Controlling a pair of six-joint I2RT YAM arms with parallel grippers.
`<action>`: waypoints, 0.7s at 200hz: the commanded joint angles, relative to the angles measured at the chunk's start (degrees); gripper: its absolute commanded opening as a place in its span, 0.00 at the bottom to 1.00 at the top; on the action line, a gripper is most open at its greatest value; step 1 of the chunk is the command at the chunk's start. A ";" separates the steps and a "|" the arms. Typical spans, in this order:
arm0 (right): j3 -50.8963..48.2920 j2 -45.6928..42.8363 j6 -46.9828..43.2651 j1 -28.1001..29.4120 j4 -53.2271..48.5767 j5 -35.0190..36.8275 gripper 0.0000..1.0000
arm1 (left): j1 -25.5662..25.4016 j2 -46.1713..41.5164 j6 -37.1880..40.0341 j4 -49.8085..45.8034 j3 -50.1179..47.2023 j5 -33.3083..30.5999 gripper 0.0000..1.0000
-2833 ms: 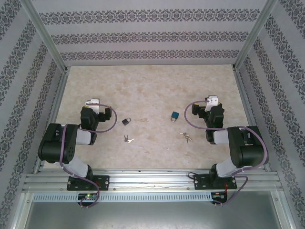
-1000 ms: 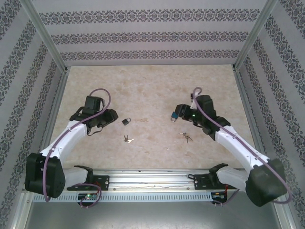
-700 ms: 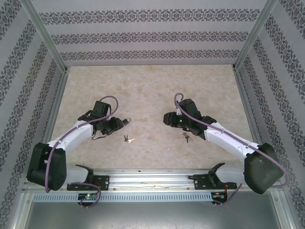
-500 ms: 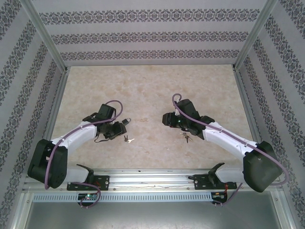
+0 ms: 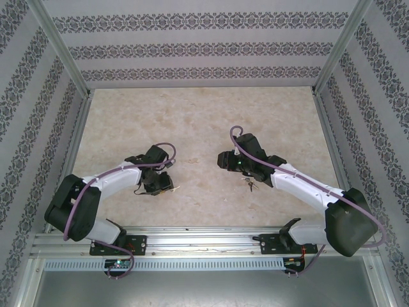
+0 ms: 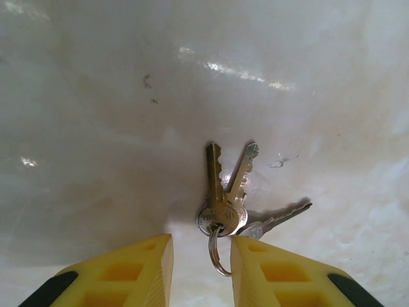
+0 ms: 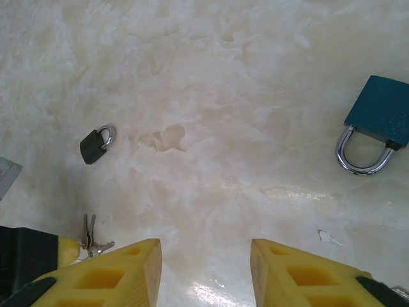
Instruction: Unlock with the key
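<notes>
A bunch of three keys (image 6: 220, 214) on a ring lies flat on the marble-patterned table (image 5: 204, 121). My left gripper (image 6: 201, 259) is open and low over the table. The key ring (image 6: 217, 252) lies between its yellow fingertips, close to the right one. A small black padlock (image 7: 96, 144) and a blue padlock (image 7: 377, 121) lie on the table in the right wrist view. My right gripper (image 7: 204, 268) hangs open over bare table between them, with nothing in it. The same keys (image 7: 92, 238) show beside my left gripper's yellow finger (image 7: 61, 251).
A second bunch of keys (image 5: 249, 184) lies under the right forearm. Patterned walls with metal frame posts (image 5: 61, 48) enclose the table on three sides. The arm bases sit on a rail (image 5: 204, 243) at the near edge.
My left gripper has swung right and down to the keys, and its jaws have narrowed around the ring. My right gripper moved left past the blue padlock, then held still.
</notes>
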 commanded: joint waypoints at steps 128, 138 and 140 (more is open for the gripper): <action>-0.75 0.08 0.50 0.36 0.90 1.14 0.42 | -3.56 4.34 -6.13 0.69 3.43 -2.33 0.30; -0.48 0.35 0.42 0.36 0.90 0.97 0.42 | -3.56 4.55 -5.93 0.63 3.83 -2.38 0.29; -0.42 0.44 0.41 0.38 0.86 0.92 0.42 | -3.56 4.61 -5.91 0.64 3.85 -2.38 0.29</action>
